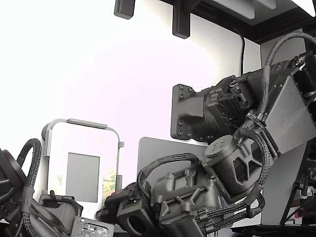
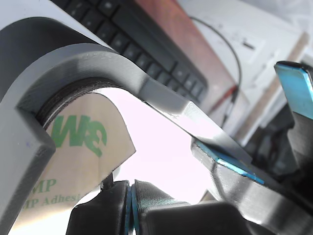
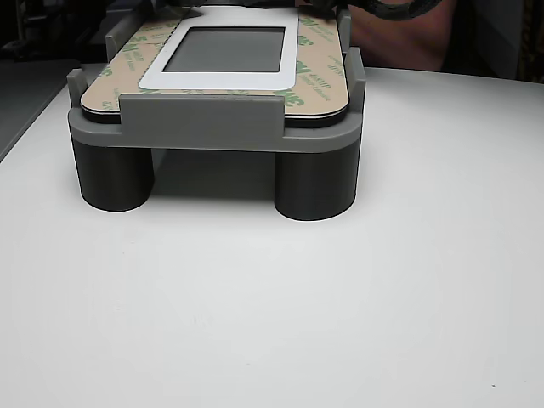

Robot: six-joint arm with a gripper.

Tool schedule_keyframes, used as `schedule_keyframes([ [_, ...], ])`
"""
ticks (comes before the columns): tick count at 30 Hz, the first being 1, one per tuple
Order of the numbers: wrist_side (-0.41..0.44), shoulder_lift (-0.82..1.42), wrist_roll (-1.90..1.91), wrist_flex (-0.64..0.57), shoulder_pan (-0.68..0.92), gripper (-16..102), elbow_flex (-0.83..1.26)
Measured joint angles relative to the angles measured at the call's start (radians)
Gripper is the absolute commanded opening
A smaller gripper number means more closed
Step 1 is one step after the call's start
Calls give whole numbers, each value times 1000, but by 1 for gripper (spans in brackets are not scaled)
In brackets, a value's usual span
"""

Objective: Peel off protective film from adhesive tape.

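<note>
The pale yellow green-printed protective film (image 2: 73, 161) is seen lifted at a corner of the grey fixture (image 3: 204, 127), directly above the black ribbed gripper (image 2: 131, 205), whose jaws are pinched narrowly shut on its edge.

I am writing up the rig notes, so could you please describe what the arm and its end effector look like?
The arm is matte black and dark grey, with blocky ribbed housings, visible screws and a flat grey side panel. Black braided cables loop along its joints. In the wrist view, the end effector has black ridged fingertips with thin blue lining; another dark finger carries a blue pad.
</note>
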Motion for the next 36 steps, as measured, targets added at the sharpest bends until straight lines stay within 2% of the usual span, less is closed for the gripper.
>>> schedule_keyframes([
  [36,8,28,3,11,5,-10,29],
])
